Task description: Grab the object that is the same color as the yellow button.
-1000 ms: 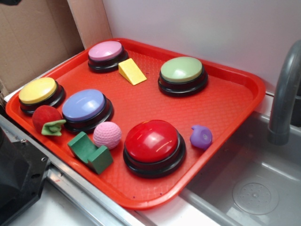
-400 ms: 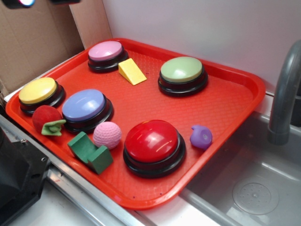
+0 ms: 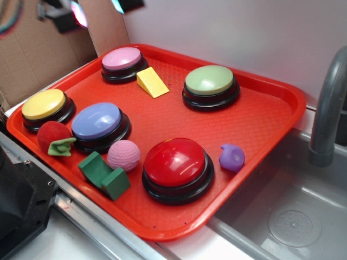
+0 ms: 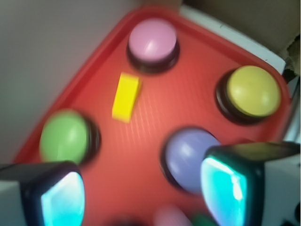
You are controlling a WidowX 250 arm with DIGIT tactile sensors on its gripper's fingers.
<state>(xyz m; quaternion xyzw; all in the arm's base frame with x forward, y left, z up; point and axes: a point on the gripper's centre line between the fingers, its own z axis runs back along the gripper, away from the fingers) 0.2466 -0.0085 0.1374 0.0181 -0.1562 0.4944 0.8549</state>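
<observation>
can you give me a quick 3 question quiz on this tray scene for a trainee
1. True or false: the yellow wedge block lies between the pink button and the light green button.
2. Which button sits nearest the tray's front edge? A) yellow button B) red button C) pink button
3. Fill in: in the wrist view the gripper has its two fingers spread, so it is ____ and holds nothing.

Key
1. True; it sits right beside the pink button's base.
2. B
3. open
</observation>
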